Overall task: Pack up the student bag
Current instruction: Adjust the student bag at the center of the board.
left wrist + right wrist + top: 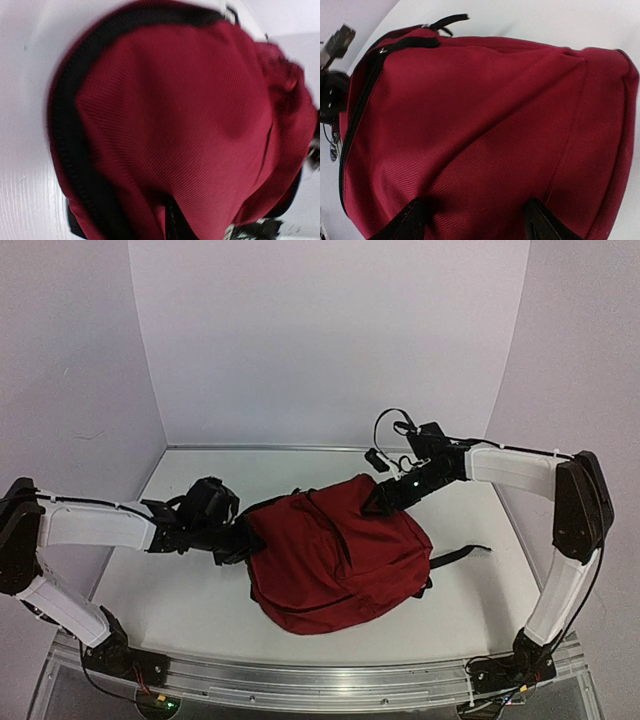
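Observation:
The student bag [335, 555], dark red with a black zipper, lies bulging in the middle of the table. My left gripper [243, 538] is at the bag's left edge. In the left wrist view the red fabric [165, 115] fills the frame and gathers into a fold at the bottom centre, where the left gripper [172, 217] shows only as a narrow dark strip pinching it. My right gripper [385, 498] is pressed against the bag's far right top. Its two black fingertips [412, 220] stand wide apart on the bag's cloth [480, 125], which bulges between them.
A black strap [462, 555] trails from the bag's right side across the white table [180, 595]. White walls close in the back and both sides. The metal rail [320, 680] with both arm bases runs along the near edge.

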`<state>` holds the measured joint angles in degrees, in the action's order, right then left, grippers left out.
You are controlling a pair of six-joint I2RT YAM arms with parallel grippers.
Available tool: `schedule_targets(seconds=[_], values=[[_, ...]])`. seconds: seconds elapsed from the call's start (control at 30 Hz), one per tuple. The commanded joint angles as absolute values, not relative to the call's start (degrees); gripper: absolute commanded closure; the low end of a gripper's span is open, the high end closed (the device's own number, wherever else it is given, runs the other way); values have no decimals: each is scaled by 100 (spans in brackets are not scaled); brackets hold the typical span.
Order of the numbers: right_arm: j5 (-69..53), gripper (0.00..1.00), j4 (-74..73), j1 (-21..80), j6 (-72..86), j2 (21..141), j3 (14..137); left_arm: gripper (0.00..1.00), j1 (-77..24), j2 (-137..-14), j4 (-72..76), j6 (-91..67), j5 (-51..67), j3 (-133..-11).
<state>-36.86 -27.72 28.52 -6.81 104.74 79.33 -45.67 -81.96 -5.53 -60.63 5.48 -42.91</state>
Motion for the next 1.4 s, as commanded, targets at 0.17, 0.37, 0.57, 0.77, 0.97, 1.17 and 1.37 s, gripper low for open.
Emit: schedule_targets(seconds=[0.17, 0.37, 0.57, 0.77, 0.97, 1.17, 1.37], values=[[-4325, 34, -3640, 3999, -1193, 9744, 6634, 100, -3219, -9286, -1765, -3456, 820, -7771], [-4394, 28, -3802, 4242, -1226, 9171, 7108, 100, -3217, -10253, -2572, -2179, 1492, -10159], [-4385, 17, -3926, 3161, -1290, 8557, 8099, 100, -3359, -10773, -3528, -873, 2630, -11979], [-3914, 2, -3898, 2829, -1349, 8762, 8989, 100, -3848, -11202, -4732, 469, 3147, -13464], [-4013, 2, -3888, 2834, -1420, 9437, 9491, 98, -4135, -11269, -4760, 784, 3655, -13481], [-4175, 19, -3890, 2832, -1530, 9950, 9726, 98, -4219, -11318, -4609, 790, 4063, -13441], [-4799, 93, -3872, 2833, -1427, 9747, 9527, 79, -4115, -11190, -4202, 4, 2883, -13071]])
